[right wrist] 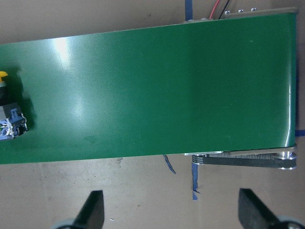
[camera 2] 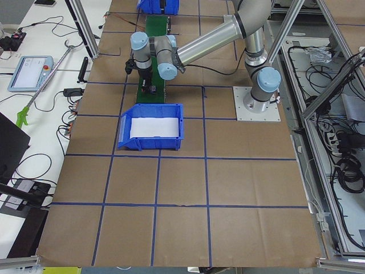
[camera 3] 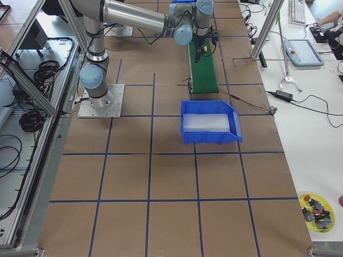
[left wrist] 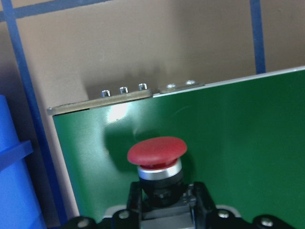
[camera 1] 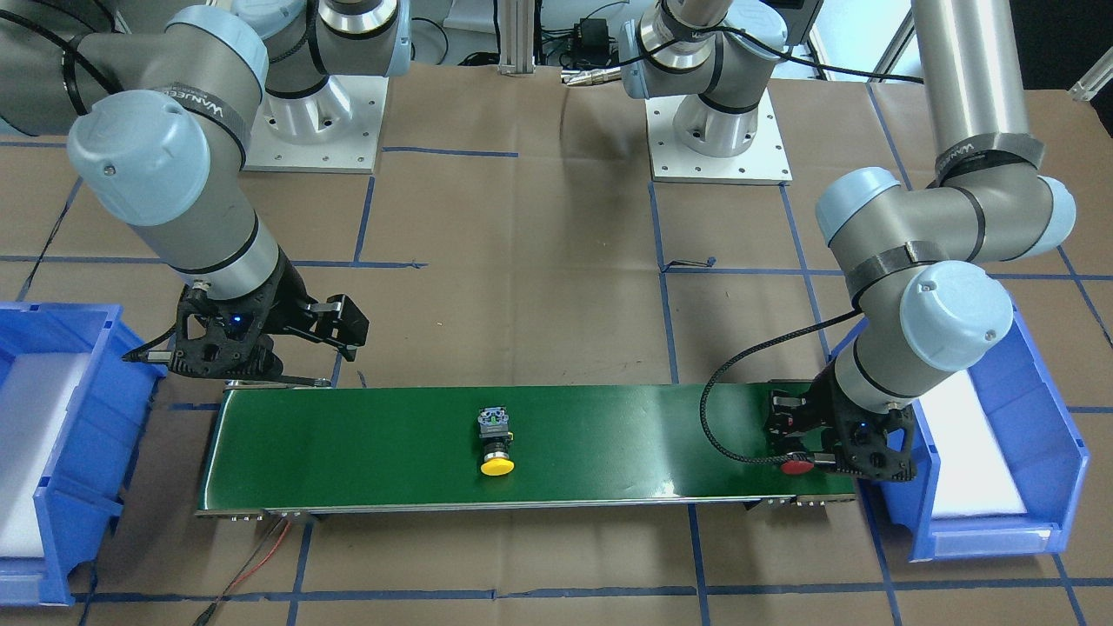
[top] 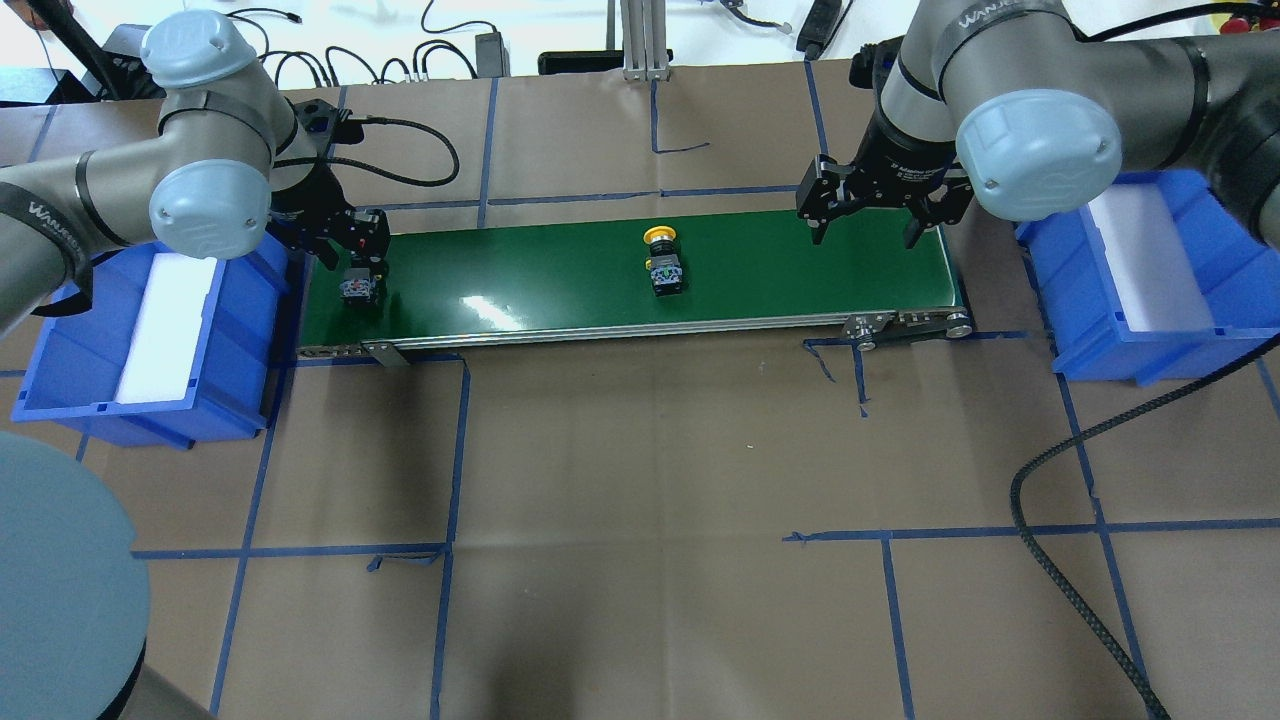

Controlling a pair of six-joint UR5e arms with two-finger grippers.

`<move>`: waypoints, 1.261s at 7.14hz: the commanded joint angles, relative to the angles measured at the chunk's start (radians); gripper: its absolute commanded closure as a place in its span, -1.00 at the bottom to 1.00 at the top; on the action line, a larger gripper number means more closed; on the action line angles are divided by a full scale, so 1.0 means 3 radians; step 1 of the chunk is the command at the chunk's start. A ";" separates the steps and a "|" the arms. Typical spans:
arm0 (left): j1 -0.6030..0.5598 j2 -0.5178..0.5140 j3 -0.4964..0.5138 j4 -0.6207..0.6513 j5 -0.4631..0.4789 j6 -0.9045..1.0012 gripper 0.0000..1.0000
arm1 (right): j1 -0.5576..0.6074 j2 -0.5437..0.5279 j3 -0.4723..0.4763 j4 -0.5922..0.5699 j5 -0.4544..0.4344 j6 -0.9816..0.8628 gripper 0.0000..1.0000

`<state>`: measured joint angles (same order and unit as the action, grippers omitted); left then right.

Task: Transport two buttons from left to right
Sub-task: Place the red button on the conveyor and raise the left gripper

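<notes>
Left pincer is sitting low over the left end of the green belt, letting go of the red button. Its two fingers are opening around the black neck just behind the chrome ring. The red cap is sticking out ahead of the pincer, pointing toward the belt's far long edge (the one away from the robot). The cap is casting a shadow on the belt right beneath it. Cannot tell if the button is touching the belt or hanging just above it.

Right pincer is hovering by the belt's right end, by its near long edge, spread wide and holding nothing. The wrist view is showing brown paper of the surface between the fingers.

Yellow button is lying on its side around the belt's middle. Its cap is pointing toward the far long edge and its contact block toward the near one. It is lying well apart from both pincers.

A blue bin is standing just beside the belt's left end. Another blue bin is standing near the right end, and each is showing a white liner inside.
</notes>
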<state>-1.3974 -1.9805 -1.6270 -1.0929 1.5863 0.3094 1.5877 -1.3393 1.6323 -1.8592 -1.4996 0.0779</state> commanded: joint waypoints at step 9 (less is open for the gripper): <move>-0.0440 0.1023 0.0316 -0.1522 -0.0016 -0.0674 -1.00 | 0.0000 -0.0005 -0.0021 0.0000 0.0013 0.0011 -1.00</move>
<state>-1.5174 -1.6945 -1.4929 -1.5601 1.5846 0.1207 1.5888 -1.3424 1.6261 -1.8592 -1.4957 0.0823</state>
